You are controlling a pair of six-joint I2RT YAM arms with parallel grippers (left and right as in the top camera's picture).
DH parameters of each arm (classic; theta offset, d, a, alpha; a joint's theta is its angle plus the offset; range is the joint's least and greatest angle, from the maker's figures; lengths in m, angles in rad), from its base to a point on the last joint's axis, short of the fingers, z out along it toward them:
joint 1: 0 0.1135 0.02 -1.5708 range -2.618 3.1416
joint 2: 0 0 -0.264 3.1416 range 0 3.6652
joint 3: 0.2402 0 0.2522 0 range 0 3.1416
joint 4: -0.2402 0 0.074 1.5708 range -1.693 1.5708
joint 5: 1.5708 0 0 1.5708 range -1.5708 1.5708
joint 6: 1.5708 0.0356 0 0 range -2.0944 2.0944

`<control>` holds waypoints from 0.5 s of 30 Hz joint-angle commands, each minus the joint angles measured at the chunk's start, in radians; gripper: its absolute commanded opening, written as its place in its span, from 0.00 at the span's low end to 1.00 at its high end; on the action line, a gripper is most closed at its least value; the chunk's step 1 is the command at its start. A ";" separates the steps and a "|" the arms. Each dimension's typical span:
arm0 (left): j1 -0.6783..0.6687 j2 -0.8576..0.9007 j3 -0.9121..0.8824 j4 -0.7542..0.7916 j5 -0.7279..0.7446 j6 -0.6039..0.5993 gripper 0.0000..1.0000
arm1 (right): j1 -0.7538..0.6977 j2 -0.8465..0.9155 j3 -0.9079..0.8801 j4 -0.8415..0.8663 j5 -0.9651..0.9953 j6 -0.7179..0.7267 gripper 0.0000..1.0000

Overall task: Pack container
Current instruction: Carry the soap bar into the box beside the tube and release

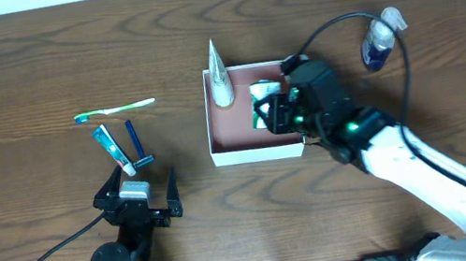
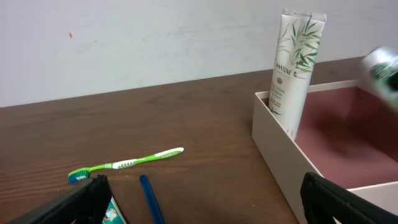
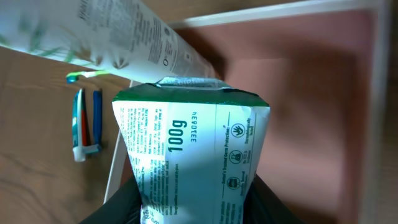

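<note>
The container (image 1: 212, 120) is a shallow white box with a pinkish-brown floor at mid table; it also shows in the left wrist view (image 2: 280, 149) and the right wrist view (image 3: 311, 74). A white Pantene tube (image 1: 220, 80) stands in its far left corner (image 2: 292, 68). My right gripper (image 1: 275, 109) is shut on a green and white packet (image 3: 186, 155), held over the box floor. My left gripper (image 1: 140, 195) is open and empty near the front. A green toothbrush (image 1: 116, 110), a small toothpaste tube (image 1: 113, 149) and a blue razor (image 1: 135, 139) lie on the table left of the box.
A blue bottle with a white cap (image 1: 381, 39) lies on the table at the far right, beyond the right arm's cable. The wooden table top (image 1: 15, 72) runs around the box.
</note>
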 commanded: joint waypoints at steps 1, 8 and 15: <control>0.005 0.000 -0.018 -0.032 0.011 0.013 0.98 | 0.032 0.067 0.003 0.058 0.027 0.042 0.21; 0.005 0.000 -0.018 -0.032 0.011 0.013 0.98 | 0.064 0.150 0.003 0.151 0.027 0.085 0.22; 0.005 0.000 -0.018 -0.032 0.011 0.013 0.98 | 0.084 0.183 0.003 0.195 0.028 0.092 0.22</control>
